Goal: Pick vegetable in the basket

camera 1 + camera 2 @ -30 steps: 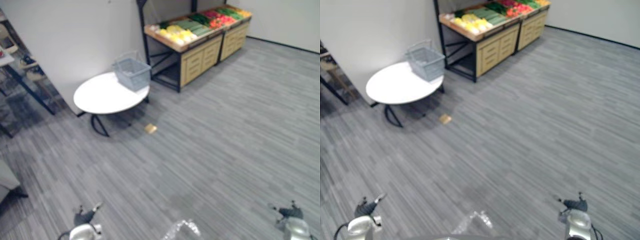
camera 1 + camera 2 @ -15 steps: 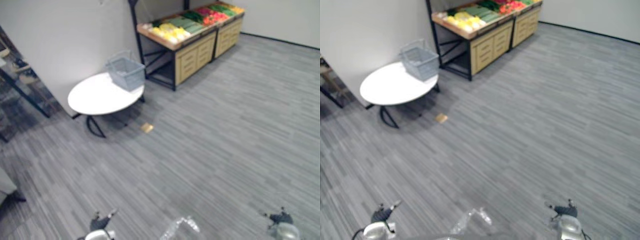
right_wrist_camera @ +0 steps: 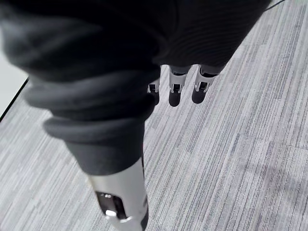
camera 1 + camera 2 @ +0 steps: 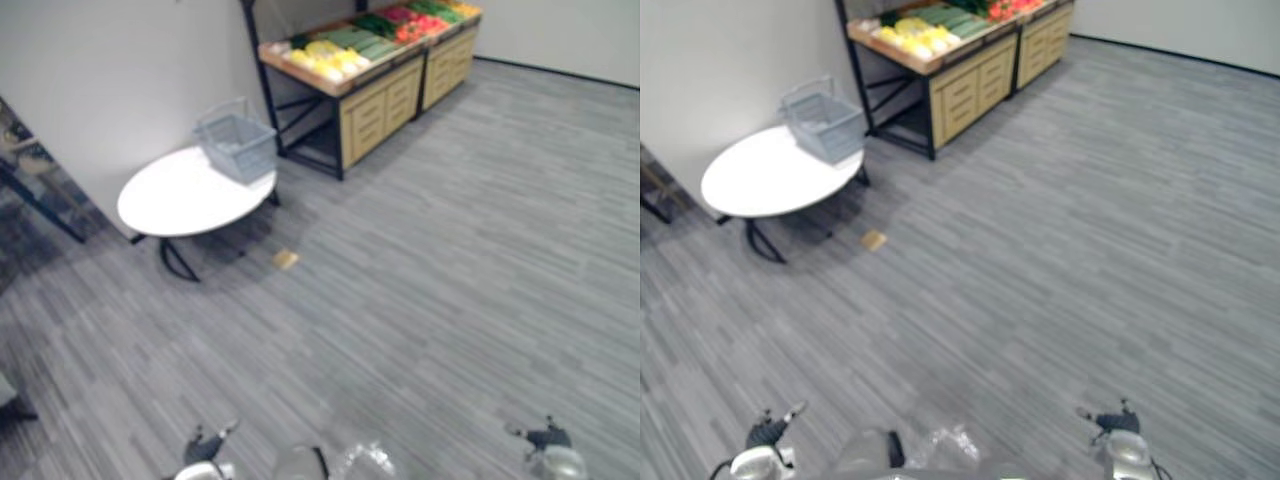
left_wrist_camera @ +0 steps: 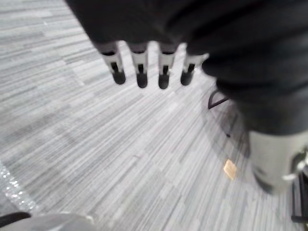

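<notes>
Two hands hang low over the stripy grey carpet (image 4: 450,250): the left hand (image 5: 141,67) and the right hand (image 3: 175,86), fingers straight and loose, holding nothing. Farther off, a flat tan square (image 4: 286,260) lies near a round white table (image 4: 175,195). A grey wire basket (image 4: 237,147) sits on its far edge. Yellow, green and red vegetables (image 4: 325,52) lie farthest, on a wooden stand (image 4: 385,105).

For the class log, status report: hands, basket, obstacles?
Left hand, right hand open, empty. Basket on white table, vegetables on stand beyond. Tan scrap on floor.

Grey striped carpet floor (image 4: 450,260); white wall (image 4: 130,80); round white table (image 4: 170,200); wooden drawer stand (image 4: 385,100).
</notes>
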Robot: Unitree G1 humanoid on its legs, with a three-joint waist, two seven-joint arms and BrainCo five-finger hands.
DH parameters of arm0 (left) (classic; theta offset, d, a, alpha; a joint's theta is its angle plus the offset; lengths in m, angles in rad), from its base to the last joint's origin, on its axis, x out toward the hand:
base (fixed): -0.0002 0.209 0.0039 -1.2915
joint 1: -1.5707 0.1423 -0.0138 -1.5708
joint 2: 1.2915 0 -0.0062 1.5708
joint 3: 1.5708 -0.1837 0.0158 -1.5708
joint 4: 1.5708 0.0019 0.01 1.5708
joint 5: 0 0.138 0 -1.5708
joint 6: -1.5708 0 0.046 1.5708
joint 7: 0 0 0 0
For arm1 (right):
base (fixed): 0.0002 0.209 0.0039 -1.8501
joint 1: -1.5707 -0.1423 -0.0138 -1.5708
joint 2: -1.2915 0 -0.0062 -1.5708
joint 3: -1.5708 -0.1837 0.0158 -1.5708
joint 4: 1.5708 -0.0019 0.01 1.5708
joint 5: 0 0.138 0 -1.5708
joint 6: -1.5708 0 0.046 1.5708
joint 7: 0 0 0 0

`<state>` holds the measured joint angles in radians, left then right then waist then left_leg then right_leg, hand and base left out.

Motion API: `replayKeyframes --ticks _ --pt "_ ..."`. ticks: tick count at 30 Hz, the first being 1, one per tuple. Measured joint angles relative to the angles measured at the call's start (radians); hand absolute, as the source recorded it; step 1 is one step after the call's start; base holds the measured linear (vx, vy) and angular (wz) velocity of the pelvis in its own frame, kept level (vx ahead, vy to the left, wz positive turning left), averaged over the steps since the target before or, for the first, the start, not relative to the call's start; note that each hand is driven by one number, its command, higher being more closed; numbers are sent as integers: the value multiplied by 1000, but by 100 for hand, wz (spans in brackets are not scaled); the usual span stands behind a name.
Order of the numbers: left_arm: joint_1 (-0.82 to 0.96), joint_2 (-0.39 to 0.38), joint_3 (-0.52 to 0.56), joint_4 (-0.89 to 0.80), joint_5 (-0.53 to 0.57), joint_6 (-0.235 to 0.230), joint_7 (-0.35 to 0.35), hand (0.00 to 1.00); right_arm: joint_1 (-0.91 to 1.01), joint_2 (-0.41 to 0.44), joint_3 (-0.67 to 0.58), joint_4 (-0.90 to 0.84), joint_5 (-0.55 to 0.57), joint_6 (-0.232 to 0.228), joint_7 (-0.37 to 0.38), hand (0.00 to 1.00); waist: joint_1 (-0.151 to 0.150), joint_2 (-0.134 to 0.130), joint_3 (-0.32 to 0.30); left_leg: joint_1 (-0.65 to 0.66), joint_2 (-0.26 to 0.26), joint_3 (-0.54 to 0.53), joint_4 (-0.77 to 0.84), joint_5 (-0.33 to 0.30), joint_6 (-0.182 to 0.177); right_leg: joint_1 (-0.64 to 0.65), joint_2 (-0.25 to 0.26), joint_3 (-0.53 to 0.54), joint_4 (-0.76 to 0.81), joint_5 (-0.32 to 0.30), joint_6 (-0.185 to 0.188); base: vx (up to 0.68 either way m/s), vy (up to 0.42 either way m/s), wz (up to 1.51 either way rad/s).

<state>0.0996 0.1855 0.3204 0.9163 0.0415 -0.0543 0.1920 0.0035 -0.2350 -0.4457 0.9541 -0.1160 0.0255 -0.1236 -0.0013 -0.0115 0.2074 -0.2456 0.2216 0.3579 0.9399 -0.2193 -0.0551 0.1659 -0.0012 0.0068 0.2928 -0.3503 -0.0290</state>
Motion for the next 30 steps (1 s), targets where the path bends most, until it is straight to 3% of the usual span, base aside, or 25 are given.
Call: replayKeyframes --ticks 3,5,6,7,8,9,11,12,13,14,15,16,17,18,19,21,22,23,24,25,26,27,28,29,30 --pt "0 -8 0 1 0 0 0 0 -9 -10 -21 6 0 8 1 0 6 -5 -1 -61 -74 59 -335 2 -6 40 -66 15 -75 12 27 368 96 -13" --pt "2 -11 -1 8 0 0 -1 0 -20 -13 -61 8 0 9 0 0 11 -4 -1 -73 -125 78 -605 109 15 80 -98 13 -142 26 57 455 181 -11" --pt "2 -10 -2 18 0 -1 -2 0 -20 -22 -66 9 -1 9 1 0 15 13 -7 -70 -137 69 -737 176 19 96 -93 12 -156 31 69 490 240 -19" --pt "4 -6 0 30 0 0 -3 0 -15 -23 -67 13 -2 8 1 0 25 16 -8 -63 -133 63 -760 235 43 110 -93 16 -142 19 91 510 278 -24" --pt "5 -4 1 46 0 1 -6 0 -12 -18 -66 35 -5 7 4 0 33 -1 -16 -45 -161 61 -746 268 106 114 -120 23 -82 13 101 631 351 -11" --pt "4 -7 1 47 0 0 -12 0 -16 -16 -68 56 -5 7 6 0 34 -25 -27 -42 -184 63 -727 232 124 71 -142 22 24 20 113 550 297 10" --pt "10 -6 2 51 0 2 -23 0 -21 -9 -88 83 -30 7 10 0 33 -70 -23 14 -221 60 -677 140 143 -33 -179 38 339 123 247 545 259 20" --pt "14 -6 1 50 0 2 -23 0 -17 -6 -90 82 -35 7 8 0 32 -76 -22 43 -232 49 -672 114 143 -60 -182 52 433 183 288 631 259 22" --pt "15 -9 -2 50 0 10 -24 0 -7 -1 -88 83 -38 7 8 0 29 -75 -21 110 -241 35 -676 83 146 -117 -183 60 629 226 323 589 220 29" --pt "15 -15 -5 49 0 11 -24 0 -7 1 -73 81 -41 7 9 0 27 -61 -16 194 -247 12 -706 62 145 -172 -186 33 778 219 311 654 225 31" --pt "13 -16 -11 48 0 11 -24 0 -7 1 -57 78 -41 7 9 0 22 -52 -13 235 -248 -3 -730 57 145 -202 -189 11 824 206 287 492 154 45" --pt "10 -16 -21 46 0 11 -24 0 -7 7 -45 72 -42 6 9 0 6 -30 -14 308 -247 -42 -785 57 145 -264 -194 -43 866 171 223 569 118 65" --pt "8 -16 -29 38 0 10 -24 0 -5 15 -41 57 -42 6 9 0 -6 -17 -14 368 -243 -72 -830 58 143 -326 -197 -85 843 144 178 468 56 73" --pt "2 -13 -38 39 0 11 -23 0 -5 19 -38 47 -42 5 9 0 -11 -8 -7 396 -243 -86 -846 59 142 -355 -194 -99 807 132 159 553 -1 82" --pt "-3 -15 -49 39 0 11 -23 0 -5 21 -37 43 -42 5 9 0 -23 -6 -5 440 -234 -111 -863 59 142 -387 -194 -120 676 112 127 434 -93 87" --pt "-19 -21 -53 40 0 11 -22 0 6 25 -35 42 -42 5 9 0 -28 2 -2 475 -217 -162 -869 55 136 -424 -179 -131 405 115 121 421 -159 93" --pt "-30 -27 -62 41 1 10 -21 0 8 25 -33 42 -43 6 9 0 -31 14 -3 482 -191 -201 -872 30 97 -447 -153 -105 194 155 130 409 -244 105" --pt "-38 -24 -68 42 10 9 -21 0 8 30 -23 38 -43 6 8 0 -41 3 -7 479 -181 -237 -879 3 57 -454 -148 -47 -41 228 149 413 -275 110" --pt "-38 -22 -69 44 13 9 -21 0 7 34 -21 35 -44 6 8 0 -44 -8 -8 484 -181 -243 -882 -18 40 -461 -157 -16 -111 251 169 431 -339 101" --pt "-38 -20 -68 52 21 9 -20 0 4 43 -18 35 -48 7 7 0 -42 -35 0 514 -184 -268 -867 -64 23 -471 -175 42 -113 258 176 476 -432 75" --pt "-21 -32 -67 65 23 11 -20 0 6 41 -10 29 -64 8 5 0 -44 -31 -4 533 -154 -298 -816 -138 11 -490 -156 57 -2 291 180 592 -565 66" --pt "-15 -39 -69 72 25 12 -21 0 13 39 1 19 -71 8 5 0 -49 -19 -12 540 -132 -307 -791 -164 12 -498 -135 45 62 290 180 518 -481 56" --pt "-2 -45 -69 83 40 12 -22 0 21 37 26 -2 -82 10 5 0 -36 4 -17 530 -111 -319 -699 -169 7 -498 -121 31 127 291 177 587 -536 62" --pt "2 -62 -84 76 51 9 -22 0 18 29 68 -47 -84 14 9 0 -35 27 -15 393 -54 -311 -407 -128 21 -482 -108 -11 178 245 131 387 -333 55" --pt "-4 -72 -90 70 51 9 -22 0 15 24 82 -73 -85 14 10 0 -32 42 -10 337 -22 -307 -289 -81 20 -464 -96 -32 177 228 116 466 -392 49"
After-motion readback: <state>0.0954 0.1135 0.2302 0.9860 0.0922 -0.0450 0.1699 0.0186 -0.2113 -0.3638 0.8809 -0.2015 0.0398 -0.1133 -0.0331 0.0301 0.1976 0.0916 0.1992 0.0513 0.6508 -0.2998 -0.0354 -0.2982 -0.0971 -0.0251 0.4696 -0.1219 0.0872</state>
